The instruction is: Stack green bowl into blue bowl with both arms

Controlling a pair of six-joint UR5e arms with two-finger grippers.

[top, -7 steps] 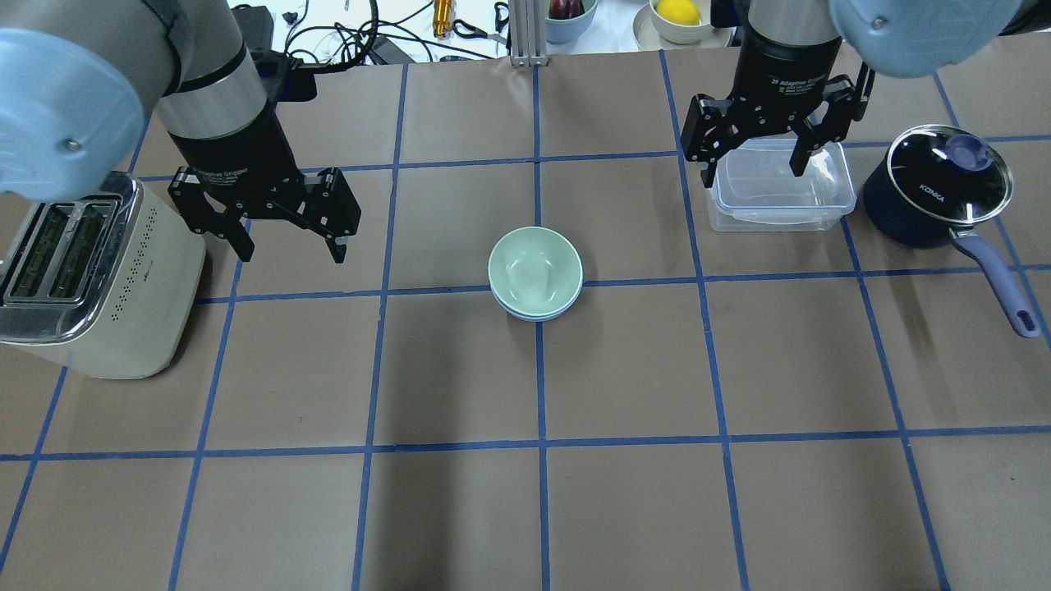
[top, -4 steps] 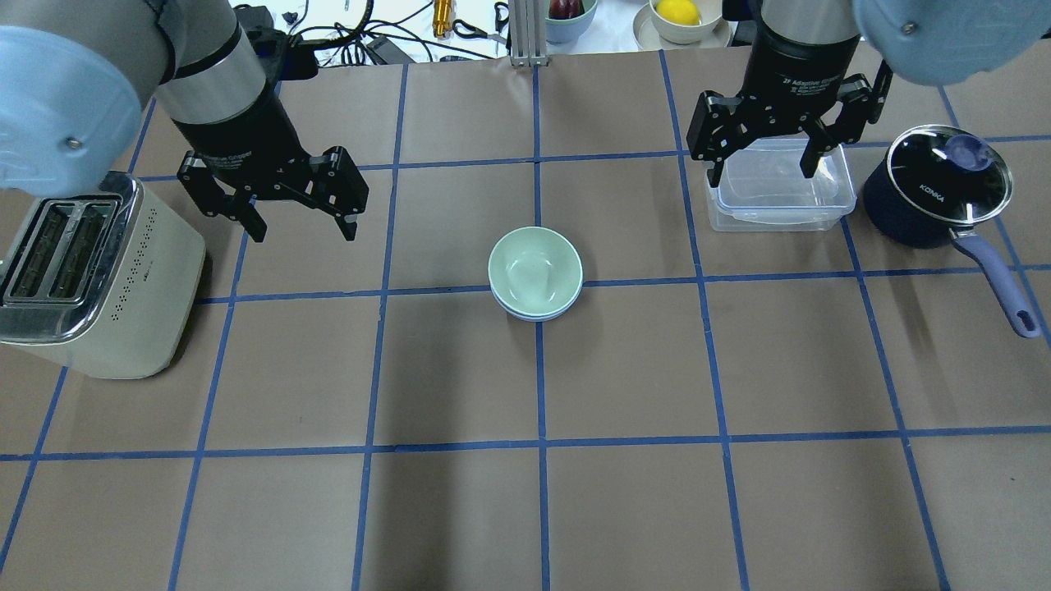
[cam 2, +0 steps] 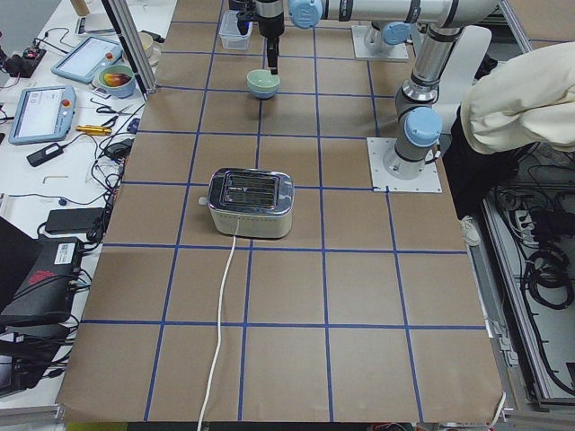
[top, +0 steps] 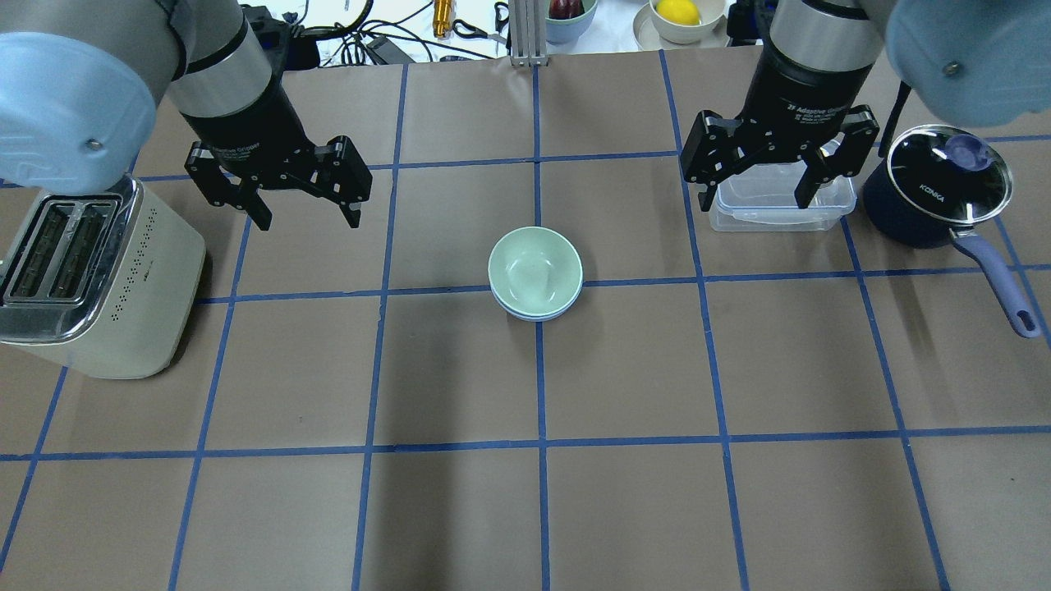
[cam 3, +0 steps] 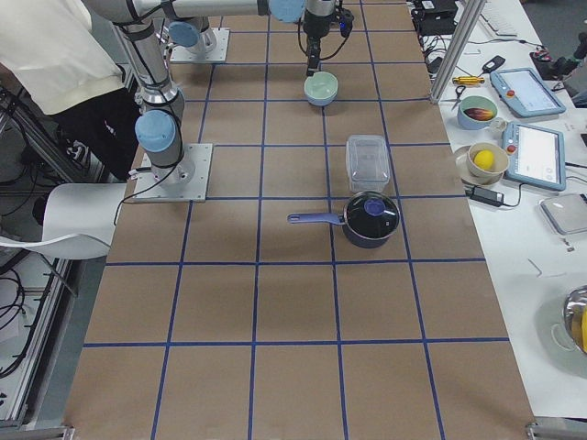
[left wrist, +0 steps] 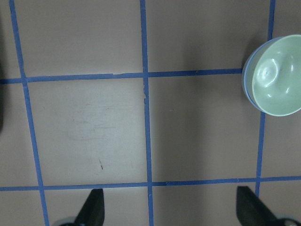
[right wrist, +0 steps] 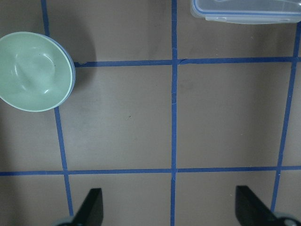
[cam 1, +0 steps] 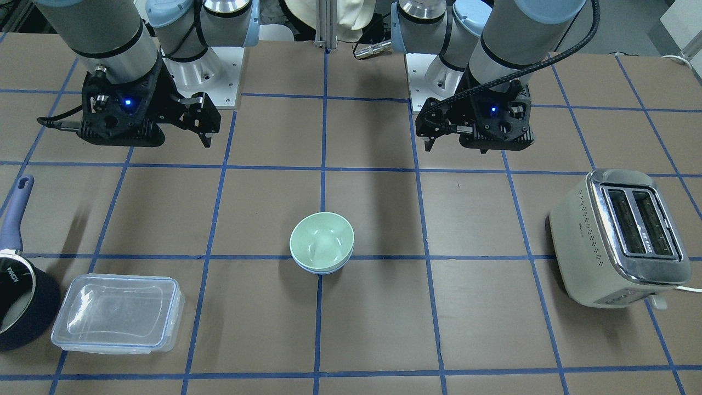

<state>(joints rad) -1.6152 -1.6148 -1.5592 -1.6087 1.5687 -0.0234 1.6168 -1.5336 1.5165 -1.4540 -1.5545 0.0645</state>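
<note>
The green bowl [top: 535, 267] sits nested inside the blue bowl [top: 534, 315] at the table's middle, and only the blue rim shows beneath it. The stack also shows in the front view, green bowl [cam 1: 322, 238] in blue bowl [cam 1: 321, 270]. My left gripper [top: 309, 220] is open and empty, hovering left of the bowls near the toaster. My right gripper [top: 754, 203] is open and empty, hovering on the near side of the clear container to the bowls' right. The left wrist view has the green bowl [left wrist: 277, 77] at its right edge. The right wrist view has it [right wrist: 33, 70] at its left edge.
A cream toaster [top: 90, 279] stands at the left edge. A clear lidded container [top: 772, 217] and a dark blue saucepan [top: 936, 185] with a glass lid stand at the right. Cables and a bowl with a lemon [top: 680, 12] lie beyond the far edge.
My left gripper has shifted toward the far side and slightly right. My right gripper has shifted a little toward the near side and up. Both stay open. The bowls have not moved.
</note>
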